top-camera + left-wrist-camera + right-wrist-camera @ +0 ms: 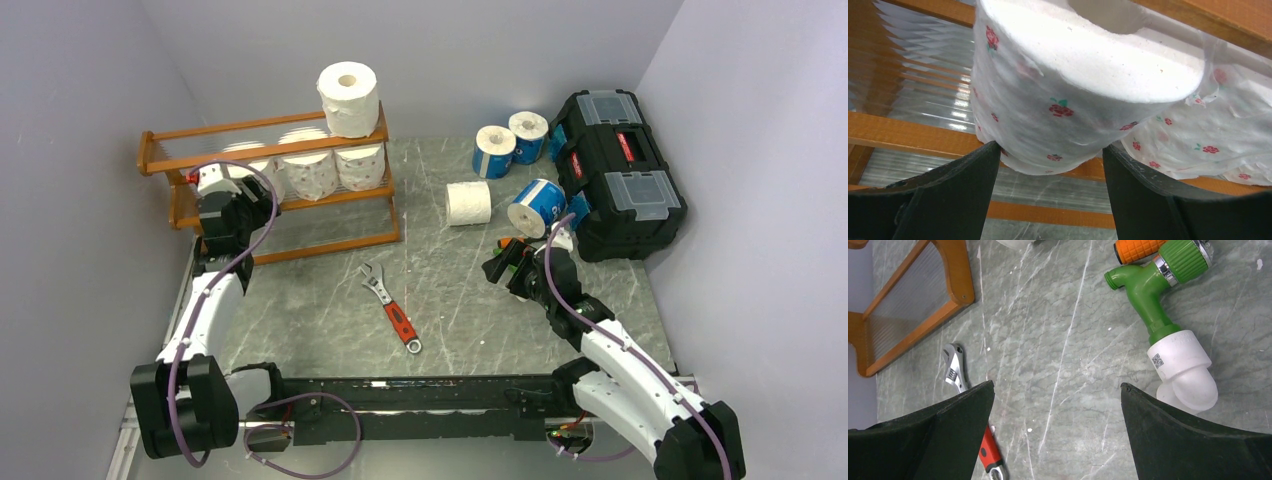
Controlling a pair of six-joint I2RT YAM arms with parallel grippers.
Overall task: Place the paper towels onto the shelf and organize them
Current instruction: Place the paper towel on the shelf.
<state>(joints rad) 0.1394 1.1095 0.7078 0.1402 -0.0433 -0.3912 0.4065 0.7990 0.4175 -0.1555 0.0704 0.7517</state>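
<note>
Nearest us overhead, arm bases (190, 400); the left gripper (240, 190) meets the shelf (330, 247), 4 paper towels (468, 203) lie by the toolbox (620, 170). Left wrist: jaws flank a rose-print roll (1063, 100) on the middle tier, tips touching; whether they squeeze, we cannot tell. Probably light, soft, crushable: we would take its sides gently. Right wrist: right gripper (1057, 385) gapes empty.

We see the shelf (270, 190) at ten o'clock with one roll (348, 97) on top, the toolbox (618, 170) at two o'clock, four loose rolls (469, 203) at one o'clock, and a wrench (392, 307) near centre.
</note>
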